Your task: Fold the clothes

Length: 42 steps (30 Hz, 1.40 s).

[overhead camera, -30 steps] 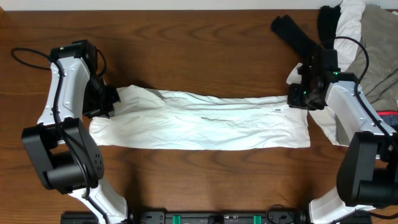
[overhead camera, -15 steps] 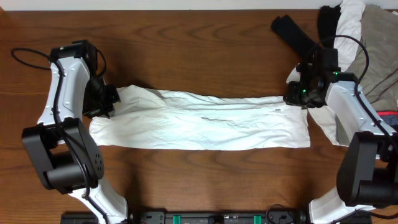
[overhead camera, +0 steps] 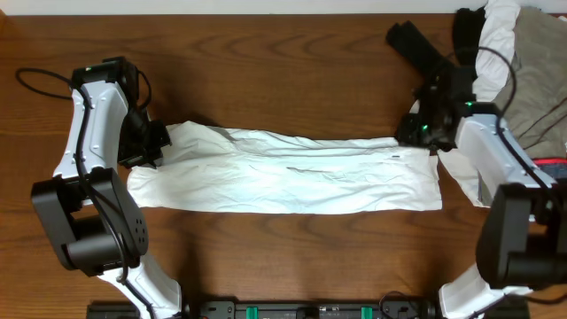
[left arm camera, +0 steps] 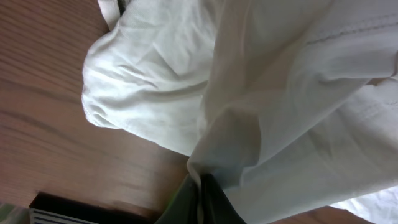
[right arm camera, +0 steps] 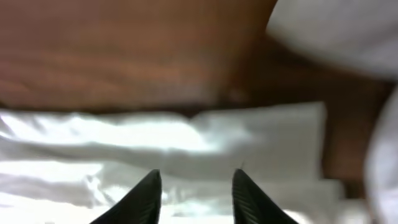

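- Surface: a dark brown wooden table (overhead camera: 266,71), its grain running left to right. A pale strip (overhead camera: 221,7) borders its far edge. Nothing more of the room shows.
- The white shirt (overhead camera: 283,177) lies mid-table as a long flat band stretched left to right. It is lightly creased, and its far-left end is rumpled and raised.
- The left gripper (overhead camera: 152,142) sits at the shirt's far-left corner. In the left wrist view its dark fingers (left arm camera: 217,205) are pinched together on a fold of the white cloth, and fabric bunches around the pinch.
- The right gripper (overhead camera: 415,133) sits over the shirt's far-right corner. The right wrist view is blurred. It shows two black fingertips (right arm camera: 146,193) standing apart above the shirt's far edge, with nothing clamped between them.
- Far-right corner of the table: a pile of a black garment (overhead camera: 416,44), a white garment (overhead camera: 496,27) and a grey-khaki garment (overhead camera: 540,62), all crumpled and overlapping.
- More white cloth (overhead camera: 465,182) lies just beside the shirt's right end, partly under the right arm.
- A thin black cable (overhead camera: 35,80) loops above the wood at far left.
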Motion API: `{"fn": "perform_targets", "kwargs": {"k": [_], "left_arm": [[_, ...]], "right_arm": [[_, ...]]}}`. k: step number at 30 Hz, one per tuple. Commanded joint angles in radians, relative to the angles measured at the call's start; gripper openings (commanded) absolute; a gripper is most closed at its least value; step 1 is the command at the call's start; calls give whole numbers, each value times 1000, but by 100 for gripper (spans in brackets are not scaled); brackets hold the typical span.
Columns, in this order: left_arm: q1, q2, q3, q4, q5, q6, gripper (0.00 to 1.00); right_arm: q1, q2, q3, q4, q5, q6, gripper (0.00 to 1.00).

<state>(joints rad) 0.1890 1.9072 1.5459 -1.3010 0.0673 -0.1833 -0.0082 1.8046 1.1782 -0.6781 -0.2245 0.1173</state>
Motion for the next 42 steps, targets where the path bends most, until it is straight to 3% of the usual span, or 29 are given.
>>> {"fn": "perform_targets", "kwargs": {"k": [1, 4, 17, 26, 30, 42], "left_arm": [[5, -7, -5, -3, -20, -2, 6], [5, -7, -5, -1, -20, -2, 6], [5, -7, -5, -4, -21, -1, 6], [5, -7, -5, -4, -21, -1, 6], [5, -7, -5, -3, -21, -1, 6], [5, -7, -5, -52, -21, -1, 6]], "right_arm": [[18, 77, 2, -82, -11, 8, 26], [8, 81, 2, -154, 6, 9, 19], [-50, 52, 8, -171, -4, 8, 19], [-39, 45, 146, -185, -464, -14, 18], [-13, 45, 169, -165, -439, -14, 20], [140, 49, 82, -108, -76, -13, 26]]}}
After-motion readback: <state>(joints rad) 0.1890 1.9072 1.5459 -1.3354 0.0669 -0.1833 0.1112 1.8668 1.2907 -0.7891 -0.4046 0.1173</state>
